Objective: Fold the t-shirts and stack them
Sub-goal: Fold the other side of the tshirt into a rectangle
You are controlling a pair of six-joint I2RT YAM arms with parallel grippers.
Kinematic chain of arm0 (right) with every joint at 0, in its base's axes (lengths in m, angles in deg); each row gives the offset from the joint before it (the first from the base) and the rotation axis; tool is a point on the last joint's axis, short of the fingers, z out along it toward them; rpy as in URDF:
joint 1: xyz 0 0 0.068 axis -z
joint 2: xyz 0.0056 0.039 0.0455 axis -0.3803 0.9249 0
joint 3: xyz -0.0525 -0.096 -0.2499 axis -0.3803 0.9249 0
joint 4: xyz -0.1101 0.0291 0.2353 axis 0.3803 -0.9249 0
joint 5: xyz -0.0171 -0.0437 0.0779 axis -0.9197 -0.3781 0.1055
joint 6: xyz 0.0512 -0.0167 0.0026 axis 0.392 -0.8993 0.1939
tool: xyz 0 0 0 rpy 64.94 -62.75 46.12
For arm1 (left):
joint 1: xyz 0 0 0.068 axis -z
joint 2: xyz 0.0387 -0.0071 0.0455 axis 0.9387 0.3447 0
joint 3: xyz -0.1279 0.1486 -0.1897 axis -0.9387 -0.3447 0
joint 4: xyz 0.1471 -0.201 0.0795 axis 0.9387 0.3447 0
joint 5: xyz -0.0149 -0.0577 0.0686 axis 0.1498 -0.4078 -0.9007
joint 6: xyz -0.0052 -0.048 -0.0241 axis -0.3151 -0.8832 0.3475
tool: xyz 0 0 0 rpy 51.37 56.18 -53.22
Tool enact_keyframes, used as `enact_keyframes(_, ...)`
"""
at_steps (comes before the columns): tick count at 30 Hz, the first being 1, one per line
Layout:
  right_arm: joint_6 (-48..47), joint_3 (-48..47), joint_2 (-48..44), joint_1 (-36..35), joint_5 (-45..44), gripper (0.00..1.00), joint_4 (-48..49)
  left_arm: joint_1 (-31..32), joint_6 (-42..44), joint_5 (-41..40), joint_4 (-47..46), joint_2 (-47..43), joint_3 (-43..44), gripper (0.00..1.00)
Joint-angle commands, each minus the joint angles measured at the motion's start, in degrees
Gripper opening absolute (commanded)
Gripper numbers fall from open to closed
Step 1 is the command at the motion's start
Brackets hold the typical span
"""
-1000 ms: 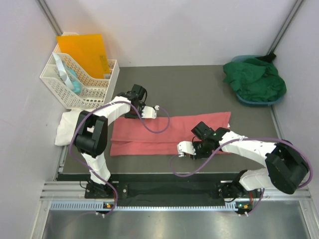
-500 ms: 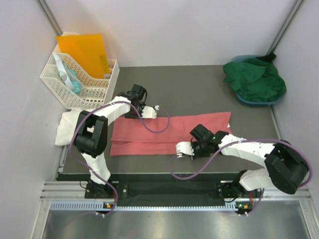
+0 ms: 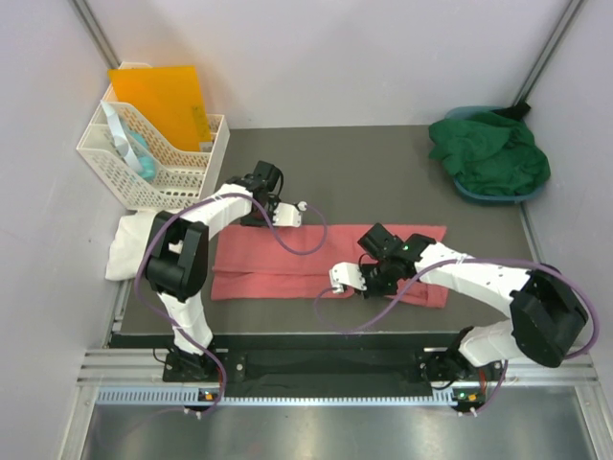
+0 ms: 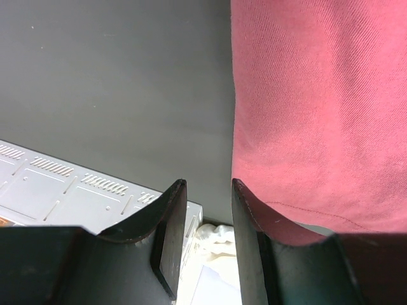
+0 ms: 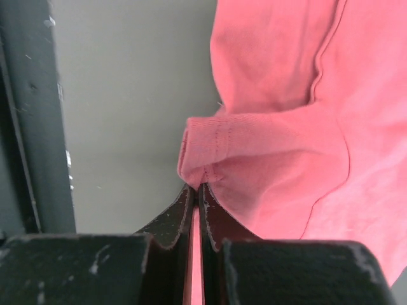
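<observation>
The salmon-pink t-shirt point(image 3: 278, 264) lies as a long flat band across the dark mat. My right gripper point(image 3: 369, 284) is shut on a hem of its right part and holds it lifted and doubled over toward the left. In the right wrist view the pinched hem point(image 5: 203, 152) bunches just above my closed fingertips point(image 5: 199, 186). My left gripper point(image 3: 247, 220) is open at the shirt's far left edge. In the left wrist view one finger point(image 4: 251, 222) lies over the pink cloth point(image 4: 318, 108), with nothing between the jaws. The dark green shirt point(image 3: 490, 153) is crumpled at the back right. The white shirt point(image 3: 129, 244) lies at the left.
A white lattice basket point(image 3: 153, 163) with an orange folder point(image 3: 163, 101) stands at the back left. The green shirt sits in a blue basin point(image 3: 479, 195). The mat point(image 3: 364, 163) ends at a metal rail point(image 3: 316, 369) along the near edge. Purple cables loop from both wrists.
My right gripper has moved left and slightly away from me, and the shirt's right end has shifted slightly toward me. The left arm has not moved.
</observation>
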State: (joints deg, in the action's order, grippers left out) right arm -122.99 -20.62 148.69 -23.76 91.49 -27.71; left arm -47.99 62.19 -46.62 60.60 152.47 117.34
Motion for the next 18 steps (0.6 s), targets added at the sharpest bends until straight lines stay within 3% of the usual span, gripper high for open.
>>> enact_keyframes(1,-0.3,-4.5,3.0,-1.4,5.2,0.04,-5.3,-0.2,0.7,0.2,0.7,0.1,2.0,0.40)
enact_keyframes(4,-0.5,-4.6,3.8,-1.4,5.1,0.16,-5.9,-0.1,0.5,0.2,0.6,0.0,2.0,0.40)
enact_keyframes(8,-0.8,-4.1,3.8,-1.6,5.2,0.17,-6.0,-0.1,0.8,0.0,0.6,-0.2,1.7,0.40)
enact_keyframes(12,-0.6,-4.0,3.7,-1.9,5.2,0.06,-6.0,-0.2,0.8,0.1,0.4,-0.3,1.8,0.40)
enact_keyframes(18,0.2,-4.1,4.0,-2.4,3.7,0.00,-4.3,-0.2,0.7,0.2,0.4,0.0,2.0,0.40)
